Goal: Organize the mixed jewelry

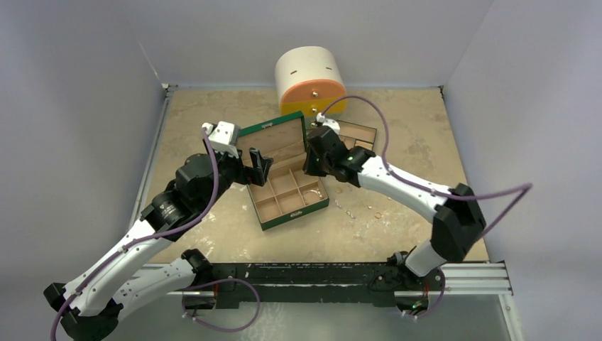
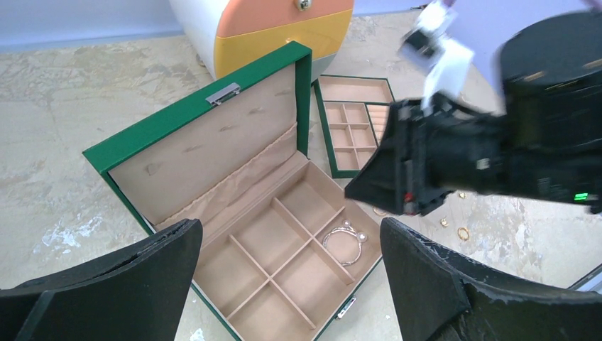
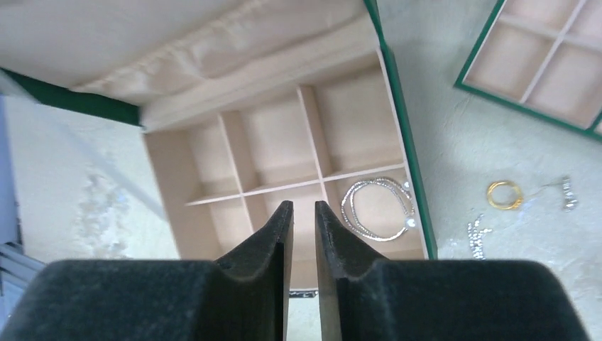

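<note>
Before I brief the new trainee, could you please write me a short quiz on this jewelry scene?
1. True or false: the silvery hoop lies outside the green box.
2. Which gripper stands wide open? A) left B) right C) both
3. In the right wrist view, what gold-coloured piece lies on the table beside the box?

Key
1. False: it lies in one of the box's compartments.
2. A: the left gripper gapes, while the right gripper is nearly shut.
3. A gold ring.
</note>
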### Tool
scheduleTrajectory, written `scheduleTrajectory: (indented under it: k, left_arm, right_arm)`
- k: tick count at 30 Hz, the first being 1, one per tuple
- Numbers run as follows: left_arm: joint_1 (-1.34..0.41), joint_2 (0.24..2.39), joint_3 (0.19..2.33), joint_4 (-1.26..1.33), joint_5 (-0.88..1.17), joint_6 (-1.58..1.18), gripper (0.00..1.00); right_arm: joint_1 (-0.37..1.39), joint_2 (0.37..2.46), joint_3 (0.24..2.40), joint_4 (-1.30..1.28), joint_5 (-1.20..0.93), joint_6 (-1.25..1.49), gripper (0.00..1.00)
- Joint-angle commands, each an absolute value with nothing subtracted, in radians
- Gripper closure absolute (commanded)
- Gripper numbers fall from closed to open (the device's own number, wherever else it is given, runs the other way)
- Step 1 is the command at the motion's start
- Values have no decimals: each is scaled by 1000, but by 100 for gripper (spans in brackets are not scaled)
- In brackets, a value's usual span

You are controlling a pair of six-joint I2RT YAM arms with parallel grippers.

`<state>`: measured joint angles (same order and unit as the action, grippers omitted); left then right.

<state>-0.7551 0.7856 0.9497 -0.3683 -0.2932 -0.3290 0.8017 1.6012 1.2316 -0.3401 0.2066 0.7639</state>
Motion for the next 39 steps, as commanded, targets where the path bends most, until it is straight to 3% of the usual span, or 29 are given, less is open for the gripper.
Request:
scheduleTrajectory:
  k: [1,12,20,26,33,39]
  left_arm:
    - [-757,782,951,-343,-303,-322,4]
    - [-758,779,951,-339,-295,-322,4]
    - [-757,773,950,-339,-293,-324,4]
    - [-757,764,951,-339,-296,-324,4]
    - [-757,748,949,-338,-302,-322,4]
    - [-758,741,949,-339,-303,-322,4]
  right_arm:
    - [798,1481,1275,-377,339,645,79]
    - [678,1350,1195,-240,469,157,74]
    - [469,1366,1086,-18,231,-35,69]
    - [378,1474,1126,51,124,-58,67]
    - [255,1597,1161,108,-146,-74,48]
    - [204,1723,1234,91,-201,-73,48]
